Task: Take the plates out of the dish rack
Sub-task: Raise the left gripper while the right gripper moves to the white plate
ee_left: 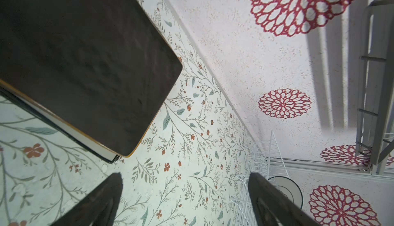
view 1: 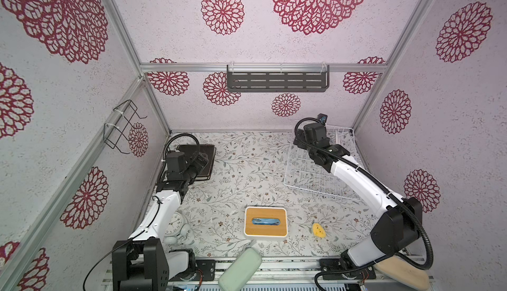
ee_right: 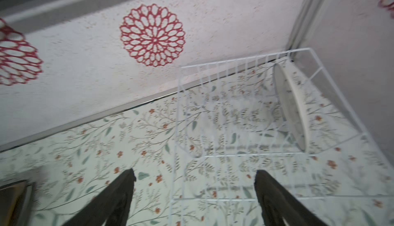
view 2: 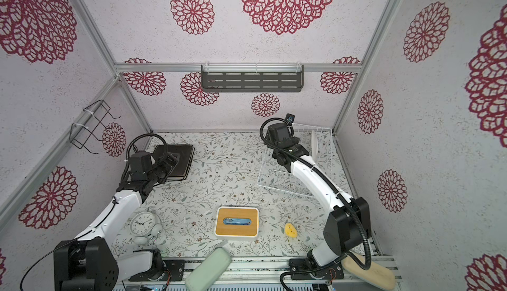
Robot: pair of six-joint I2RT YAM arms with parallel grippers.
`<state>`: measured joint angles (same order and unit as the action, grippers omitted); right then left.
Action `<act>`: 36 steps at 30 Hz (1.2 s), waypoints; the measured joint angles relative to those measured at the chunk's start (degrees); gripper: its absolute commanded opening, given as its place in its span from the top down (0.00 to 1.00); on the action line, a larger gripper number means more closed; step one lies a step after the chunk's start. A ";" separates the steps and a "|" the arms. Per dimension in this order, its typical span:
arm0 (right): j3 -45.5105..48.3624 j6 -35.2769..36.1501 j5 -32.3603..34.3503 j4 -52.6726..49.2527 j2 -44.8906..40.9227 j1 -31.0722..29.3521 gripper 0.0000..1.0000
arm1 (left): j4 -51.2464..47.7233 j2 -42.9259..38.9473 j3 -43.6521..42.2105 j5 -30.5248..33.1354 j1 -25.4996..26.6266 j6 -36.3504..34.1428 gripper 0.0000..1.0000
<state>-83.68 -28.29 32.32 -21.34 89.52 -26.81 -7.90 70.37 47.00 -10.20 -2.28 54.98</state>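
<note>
White plate beyond the empty, spread right pincer could topple if it snags the rack.

The left hand has its two dark fingers spread wide apart, with only the floral bench showing between them. Just beyond lies a dark square plate, flat on top of a cream plate whose pale edge peeks out below it. Well apart from these, by the wall with red medallions, stands the white wire dish rack, with a round white plate with a dark rim line upright in it.
</note>
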 measured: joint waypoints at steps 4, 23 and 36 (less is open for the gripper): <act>-4.28 5.22 7.48 -4.85 3.56 1.84 0.13 | -0.96 -0.48 2.78 1.44 1.86 -1.20 0.03; -7.06 19.19 19.34 -4.26 19.67 12.79 0.33 | -0.52 5.86 6.95 2.32 11.69 -1.18 0.02; -8.33 19.85 15.65 0.33 26.27 18.14 0.48 | -0.55 7.37 8.61 3.28 13.22 -0.61 0.02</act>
<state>-92.01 -8.45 47.97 -21.02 115.79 -8.67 -8.45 77.73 55.61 -6.92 10.94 54.37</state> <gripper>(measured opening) 0.547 0.978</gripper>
